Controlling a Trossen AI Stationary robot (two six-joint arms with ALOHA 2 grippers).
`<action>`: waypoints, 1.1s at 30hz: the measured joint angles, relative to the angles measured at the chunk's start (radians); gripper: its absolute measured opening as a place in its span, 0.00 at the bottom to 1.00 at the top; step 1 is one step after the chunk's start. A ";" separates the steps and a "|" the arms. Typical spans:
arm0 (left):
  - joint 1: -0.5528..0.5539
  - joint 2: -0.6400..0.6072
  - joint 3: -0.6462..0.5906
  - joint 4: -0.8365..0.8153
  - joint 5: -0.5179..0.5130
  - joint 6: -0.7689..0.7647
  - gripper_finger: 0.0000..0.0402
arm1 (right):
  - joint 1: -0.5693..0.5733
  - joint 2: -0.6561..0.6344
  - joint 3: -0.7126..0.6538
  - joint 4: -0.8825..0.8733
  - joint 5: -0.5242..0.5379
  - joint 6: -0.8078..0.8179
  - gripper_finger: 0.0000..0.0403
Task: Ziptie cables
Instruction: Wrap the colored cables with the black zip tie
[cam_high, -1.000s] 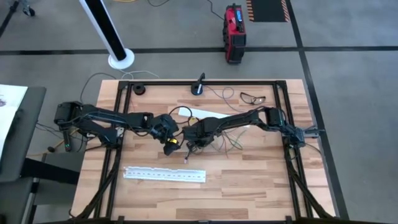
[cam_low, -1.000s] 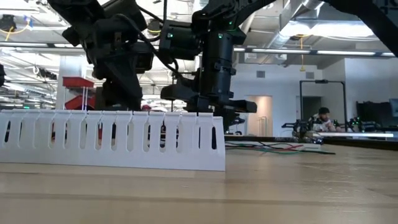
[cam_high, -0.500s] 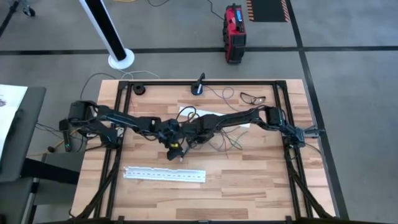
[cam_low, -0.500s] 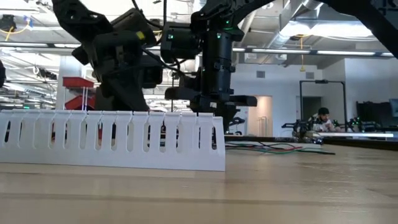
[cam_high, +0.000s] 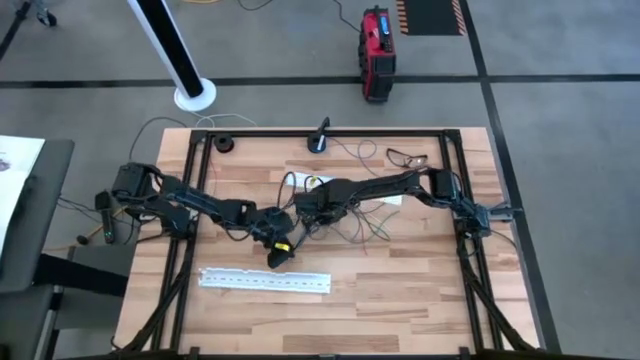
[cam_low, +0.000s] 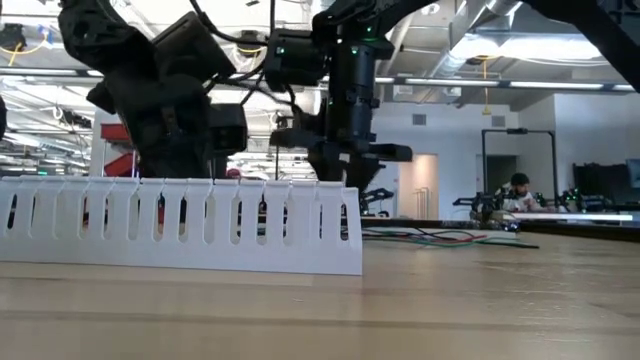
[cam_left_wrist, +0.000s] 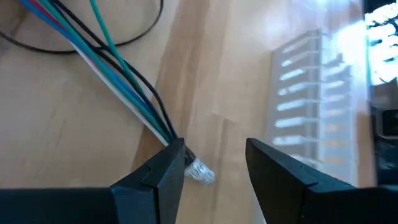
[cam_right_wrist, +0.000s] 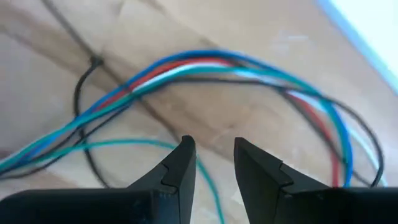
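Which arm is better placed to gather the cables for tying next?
Probably the right. The right gripper hangs open directly above the cables, a green strand passing between its fingers. The left gripper is open at the bundle's end, beside the white strip.

both arms reach inward from opposite table sides and nearly meet at mid-table. left arm stretched low and long from its base at the left edge, wrist angled toward the near side; left gripper (cam_high: 279, 250) at its tip, pointing down at the tabletop. in the left wrist view its two dark fingers (cam_left_wrist: 155, 180) stand apart with a clear gap between them. right arm extended from the right edge, elbow raised, forearm running leftward; right gripper (cam_high: 305, 212) just beside the left arm's wrist, farther from the near edge. right wrist view: fingers (cam_right_wrist: 180, 163) parted by a narrow gap, a green wire between them.
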 joint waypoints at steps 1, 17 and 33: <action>-0.009 0.003 -0.010 0.001 -0.024 -0.003 0.41 | -0.007 -0.003 -0.001 0.000 0.000 -0.002 0.26; -0.020 0.032 -0.008 0.004 -0.158 -0.002 0.41 | -0.170 -0.078 -0.001 0.224 -0.393 -0.540 0.26; -0.021 0.033 -0.008 0.001 -0.173 -0.120 0.41 | -0.169 -0.061 -0.150 0.400 -0.474 -0.702 0.26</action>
